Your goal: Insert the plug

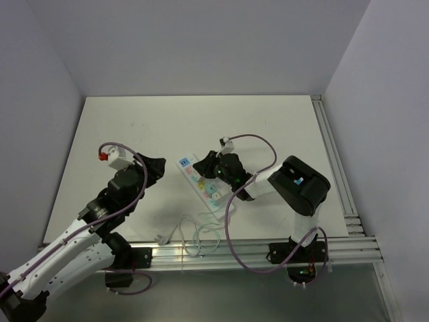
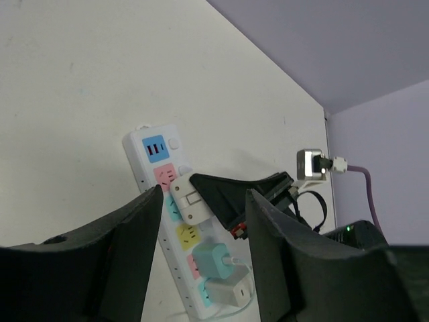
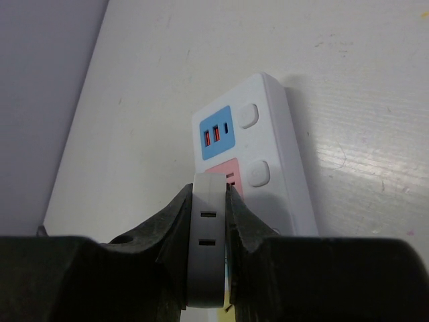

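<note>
A white power strip (image 1: 187,166) with coloured sockets lies at the table's middle. A white plug (image 3: 209,248) is clamped between my right gripper's (image 3: 210,201) fingers, low over the strip's (image 3: 268,134) pink socket near its blue USB end. Whether its pins are in the socket I cannot tell. In the left wrist view the same plug (image 2: 188,200) sits over the strip (image 2: 149,168), with a teal charger (image 2: 213,260) and a white charger (image 2: 231,292) plugged in further down. My left gripper (image 2: 201,235) is open and empty, to the strip's left (image 1: 159,166).
A loose white cable (image 1: 201,236) coils near the front edge, ending at a small connector (image 1: 161,237). Purple cables (image 1: 255,137) run from the wrists. Aluminium rails (image 1: 335,168) line the right side and front edge. Grey walls enclose the table.
</note>
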{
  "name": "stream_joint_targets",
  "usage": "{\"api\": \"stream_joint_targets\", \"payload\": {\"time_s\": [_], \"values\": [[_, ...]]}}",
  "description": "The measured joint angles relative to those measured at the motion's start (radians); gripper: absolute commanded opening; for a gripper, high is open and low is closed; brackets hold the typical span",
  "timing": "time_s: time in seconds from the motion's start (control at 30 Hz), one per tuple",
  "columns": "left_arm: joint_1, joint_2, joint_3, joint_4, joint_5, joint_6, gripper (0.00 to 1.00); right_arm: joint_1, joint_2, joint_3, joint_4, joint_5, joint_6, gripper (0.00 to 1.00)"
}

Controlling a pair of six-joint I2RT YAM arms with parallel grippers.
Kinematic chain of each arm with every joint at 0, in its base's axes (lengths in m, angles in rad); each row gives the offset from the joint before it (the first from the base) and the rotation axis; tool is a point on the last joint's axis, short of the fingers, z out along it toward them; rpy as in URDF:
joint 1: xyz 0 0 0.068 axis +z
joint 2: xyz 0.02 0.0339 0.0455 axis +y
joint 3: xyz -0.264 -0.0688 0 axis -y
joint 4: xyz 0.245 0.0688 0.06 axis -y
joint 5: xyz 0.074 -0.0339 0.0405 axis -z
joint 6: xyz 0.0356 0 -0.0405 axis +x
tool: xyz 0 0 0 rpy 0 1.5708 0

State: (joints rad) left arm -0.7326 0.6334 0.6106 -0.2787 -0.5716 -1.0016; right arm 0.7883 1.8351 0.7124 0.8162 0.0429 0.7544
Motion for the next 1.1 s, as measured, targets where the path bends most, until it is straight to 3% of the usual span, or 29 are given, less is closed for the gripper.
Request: {"api": "stream_joint_targets", "payload": {"time_s": [0.2, 0.3, 0.33, 0.4, 0.47, 0.7, 0.93, 1.1], "values": [[0.000, 0.069, -0.016, 0.106, 0.098, 0.060, 0.48, -0.063, 0.021, -0.033, 0.082, -0.082, 0.046, 0.00], [0.001, 0.121, -0.018, 0.160, 0.157, 0.087, 0.31, -0.077, 0.035, -0.031, 0.096, -0.112, 0.050, 0.00], [0.001, 0.143, -0.018, 0.181, 0.178, 0.097, 0.15, -0.080, 0.039, -0.030, 0.102, -0.121, 0.050, 0.00], [0.001, 0.186, -0.018, 0.224, 0.215, 0.113, 0.04, -0.090, 0.054, -0.032, 0.127, -0.144, 0.061, 0.00], [0.001, 0.229, -0.022, 0.264, 0.245, 0.129, 0.04, -0.105, 0.076, -0.038, 0.162, -0.174, 0.083, 0.00], [0.001, 0.312, -0.055, 0.351, 0.312, 0.147, 0.18, -0.142, 0.135, -0.053, 0.275, -0.251, 0.158, 0.00], [0.001, 0.392, -0.058, 0.414, 0.345, 0.149, 0.03, -0.168, 0.159, -0.045, 0.294, -0.306, 0.181, 0.00], [0.001, 0.448, -0.080, 0.471, 0.375, 0.151, 0.01, -0.196, 0.179, -0.045, 0.323, -0.349, 0.206, 0.00]]}}
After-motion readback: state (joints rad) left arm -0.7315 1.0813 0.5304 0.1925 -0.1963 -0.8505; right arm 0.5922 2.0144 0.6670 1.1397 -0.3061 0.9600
